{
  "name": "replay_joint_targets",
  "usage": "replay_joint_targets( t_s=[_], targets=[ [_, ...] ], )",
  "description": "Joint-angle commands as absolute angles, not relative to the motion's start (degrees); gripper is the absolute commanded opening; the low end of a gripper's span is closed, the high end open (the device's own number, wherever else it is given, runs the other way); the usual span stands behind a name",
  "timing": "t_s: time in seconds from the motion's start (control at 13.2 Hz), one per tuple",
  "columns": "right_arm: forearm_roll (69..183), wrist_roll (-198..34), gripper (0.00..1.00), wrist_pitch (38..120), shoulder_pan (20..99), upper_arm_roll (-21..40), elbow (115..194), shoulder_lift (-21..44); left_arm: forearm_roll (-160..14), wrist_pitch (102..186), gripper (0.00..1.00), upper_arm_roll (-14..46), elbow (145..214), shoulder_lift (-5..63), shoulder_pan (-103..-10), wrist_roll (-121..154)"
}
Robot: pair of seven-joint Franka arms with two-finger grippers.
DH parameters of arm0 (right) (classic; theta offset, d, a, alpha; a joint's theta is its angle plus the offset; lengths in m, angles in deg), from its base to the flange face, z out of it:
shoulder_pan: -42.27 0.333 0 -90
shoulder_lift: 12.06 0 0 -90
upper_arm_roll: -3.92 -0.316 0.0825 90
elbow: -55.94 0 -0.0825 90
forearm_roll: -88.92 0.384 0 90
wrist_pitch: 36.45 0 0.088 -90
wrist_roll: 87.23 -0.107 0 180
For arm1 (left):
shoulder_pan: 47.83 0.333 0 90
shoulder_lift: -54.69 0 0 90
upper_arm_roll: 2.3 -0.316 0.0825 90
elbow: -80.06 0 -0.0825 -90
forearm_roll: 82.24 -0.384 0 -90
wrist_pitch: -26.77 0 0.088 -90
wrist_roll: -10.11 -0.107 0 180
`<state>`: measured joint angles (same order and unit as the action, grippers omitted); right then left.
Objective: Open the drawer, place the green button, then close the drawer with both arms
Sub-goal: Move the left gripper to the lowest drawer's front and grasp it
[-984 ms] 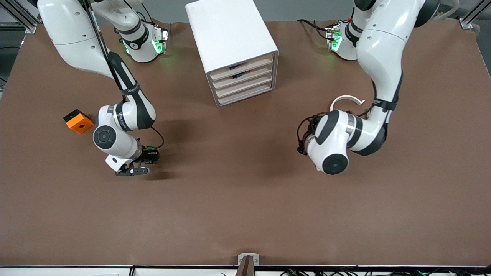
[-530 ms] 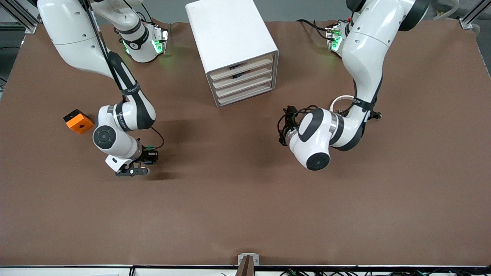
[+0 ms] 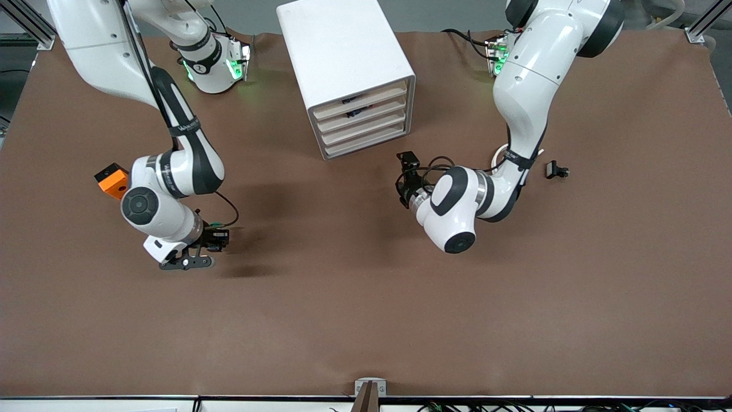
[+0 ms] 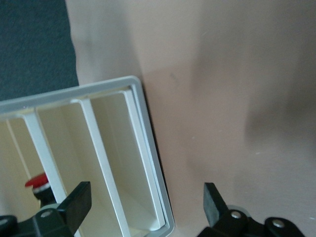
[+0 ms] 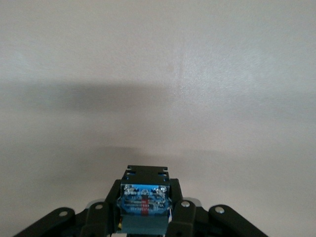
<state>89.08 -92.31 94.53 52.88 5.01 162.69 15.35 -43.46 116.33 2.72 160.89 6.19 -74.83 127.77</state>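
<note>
My right gripper (image 3: 220, 237) hangs low over the bare table toward the right arm's end and is shut on the button (image 3: 217, 230). In the right wrist view the button's dark blue blocky body (image 5: 144, 201) sits clamped in the right gripper (image 5: 144, 212); its green cap is hidden there. The white cabinet (image 3: 349, 68) has four pale drawers, none pulled out. My left gripper (image 3: 405, 171) is open, just off the cabinet's front lower corner at the left arm's end. In the left wrist view the left gripper (image 4: 147, 202) is open and empty, facing the cabinet's frame (image 4: 143, 133).
An orange block (image 3: 110, 178) lies beside the right arm, partly covered by it. A small dark clip (image 3: 556, 170) and a white ring (image 3: 503, 152) lie near the left arm. A red-capped part (image 4: 37, 183) shows inside the cabinet.
The left arm has swung toward the cabinet, bringing its open gripper close to the drawer fronts and uncovering the dark clip. The right arm drifted slightly toward its own end with the button.
</note>
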Motion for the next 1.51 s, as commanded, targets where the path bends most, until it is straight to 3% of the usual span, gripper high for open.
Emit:
replay_joint_targets(
  t_s=[0.0, 0.23, 1.44],
  targets=[
    [89.9, -92.6, 0.21, 82.9, 53.9, 4.9, 157.0, 12.4, -41.6, 115.5, 1.0, 2.3, 159.6, 5.3, -76.4, 130.9],
    [89.9, -92.7, 0.21, 75.4, 54.3, 4.9, 151.3, 12.4, -38.0, 115.5, 1.0, 2.3, 159.7, 3.8, -77.7, 132.3],
    [89.4, -92.6, 0.21, 75.3, 54.2, 4.9, 150.9, 12.5, -33.8, 115.1, 1.0, 2.2, 159.9, 1.3, -85.6, 140.8]
  ],
)
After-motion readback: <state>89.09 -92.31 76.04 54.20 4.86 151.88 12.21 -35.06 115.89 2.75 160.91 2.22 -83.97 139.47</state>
